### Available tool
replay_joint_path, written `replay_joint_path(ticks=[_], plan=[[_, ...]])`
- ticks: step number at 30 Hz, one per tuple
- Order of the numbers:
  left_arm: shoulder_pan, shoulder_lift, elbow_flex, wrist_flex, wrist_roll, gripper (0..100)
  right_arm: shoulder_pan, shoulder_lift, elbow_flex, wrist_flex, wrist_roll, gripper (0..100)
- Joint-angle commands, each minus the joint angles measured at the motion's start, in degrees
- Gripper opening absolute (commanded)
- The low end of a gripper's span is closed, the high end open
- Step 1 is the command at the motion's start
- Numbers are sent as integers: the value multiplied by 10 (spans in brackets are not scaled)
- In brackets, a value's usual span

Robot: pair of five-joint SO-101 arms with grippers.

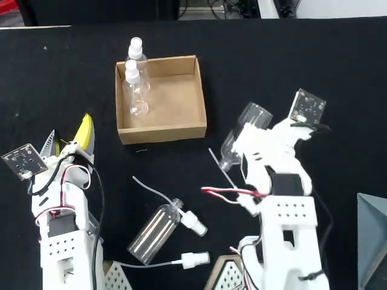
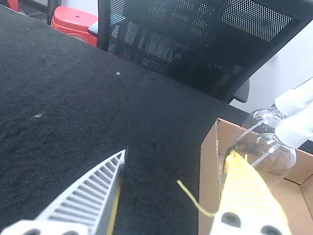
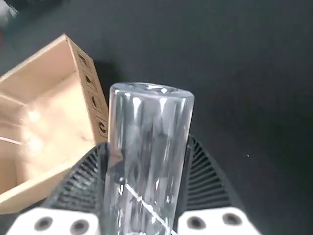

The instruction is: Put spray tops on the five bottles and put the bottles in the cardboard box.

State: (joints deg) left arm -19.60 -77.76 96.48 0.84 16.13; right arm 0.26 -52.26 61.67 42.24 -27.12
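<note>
Cardboard, brown and shallow: the open cardboard box (image 1: 162,132) sits on the black table cloth (image 1: 290,60). Two clear capped bottles (image 1: 136,90) with white spray tops lean in its left corner. Just right of the box, the right gripper (image 1: 245,138) has its black ribbed fingers (image 3: 78,181) clamped on a clear plastic bottle (image 3: 149,142), base pointing away from the wrist. A thin tube shows near its neck, though whether a top is fitted is hard to tell. Over on the other side, the left gripper (image 1: 68,138) hangs beside the box with its yellow and grey fingers (image 2: 244,191) spread wide and nothing between them. Between the arms lies an uncapped clear bottle (image 1: 155,232), with two loose white spray tops (image 1: 193,223) by it, tubes trailing.
</note>
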Motion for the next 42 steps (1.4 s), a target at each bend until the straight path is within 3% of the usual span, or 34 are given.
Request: replay_joint_path(ticks=[1, 7, 25, 33, 42], plan=[[3, -8, 13, 0, -4, 302, 17, 27, -50, 0, -6, 15], [3, -8, 13, 0, -4, 302, 67, 76, -55, 0, -54, 15], [3, -8, 13, 0, -4, 302, 134, 299, -125, 0, -56, 23], [3, -8, 13, 0, -4, 302, 131, 326, -134, 4, -126, 229], [3, -8, 13, 0, -4, 302, 133, 325, -140, 10, -140, 244]])
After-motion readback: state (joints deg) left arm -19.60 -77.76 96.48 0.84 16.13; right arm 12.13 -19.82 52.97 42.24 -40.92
